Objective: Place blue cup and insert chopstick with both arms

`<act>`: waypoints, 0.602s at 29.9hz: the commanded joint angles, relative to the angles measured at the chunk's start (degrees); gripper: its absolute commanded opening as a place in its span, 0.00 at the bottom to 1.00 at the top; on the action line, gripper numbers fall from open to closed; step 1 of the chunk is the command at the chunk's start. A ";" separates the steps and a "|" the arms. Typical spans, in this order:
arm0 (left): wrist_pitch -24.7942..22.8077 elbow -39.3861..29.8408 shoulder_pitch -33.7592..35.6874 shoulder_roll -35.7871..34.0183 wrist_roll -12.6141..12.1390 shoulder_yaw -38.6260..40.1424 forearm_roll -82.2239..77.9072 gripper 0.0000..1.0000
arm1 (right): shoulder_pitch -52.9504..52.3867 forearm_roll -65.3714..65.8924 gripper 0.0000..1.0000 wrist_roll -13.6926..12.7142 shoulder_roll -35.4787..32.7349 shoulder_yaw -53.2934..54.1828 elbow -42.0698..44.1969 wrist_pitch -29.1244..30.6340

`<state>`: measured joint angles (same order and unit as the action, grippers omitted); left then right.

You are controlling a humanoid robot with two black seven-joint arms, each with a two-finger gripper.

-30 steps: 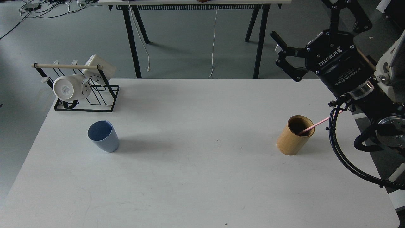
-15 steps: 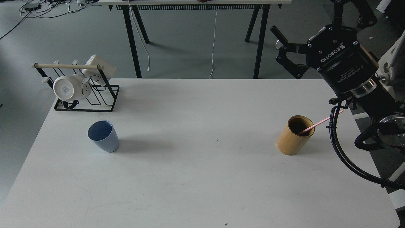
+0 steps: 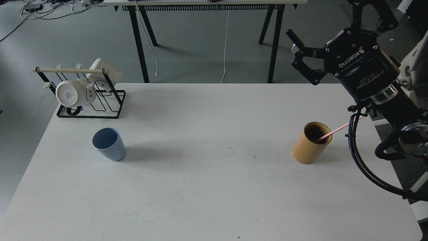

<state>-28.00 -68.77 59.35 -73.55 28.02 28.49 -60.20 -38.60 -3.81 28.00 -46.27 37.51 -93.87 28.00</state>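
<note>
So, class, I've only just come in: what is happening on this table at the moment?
Nothing is being held yet. The right gripper hangs open above the table's far right corner, empty. The left arm is out of view. The chopstick leans inside the bamboo holder on the right of the table, its upper end poking out to the right. The blue cup stands upright and empty on the left, just in front of the mug rack.
</note>
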 commanded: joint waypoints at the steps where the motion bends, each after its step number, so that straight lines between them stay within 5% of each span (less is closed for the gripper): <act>1: 0.00 -0.40 -0.02 -2.38 -0.02 -4.13 -6.49 1.00 | 0.02 0.04 0.99 0.00 0.04 0.11 0.00 0.00; 9: 0.00 -5.76 -0.11 -4.94 -0.02 -12.47 -15.29 1.00 | 2.21 0.30 0.99 0.00 -1.89 -0.15 0.79 0.00; 18: 0.00 -4.80 -0.55 -0.20 -0.02 -23.65 -15.56 1.00 | 4.15 4.08 0.99 0.00 -5.40 -0.07 9.05 0.00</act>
<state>-27.99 -73.74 58.92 -74.96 28.01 7.24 -75.70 -35.11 0.12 28.00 -50.19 37.10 -87.29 28.00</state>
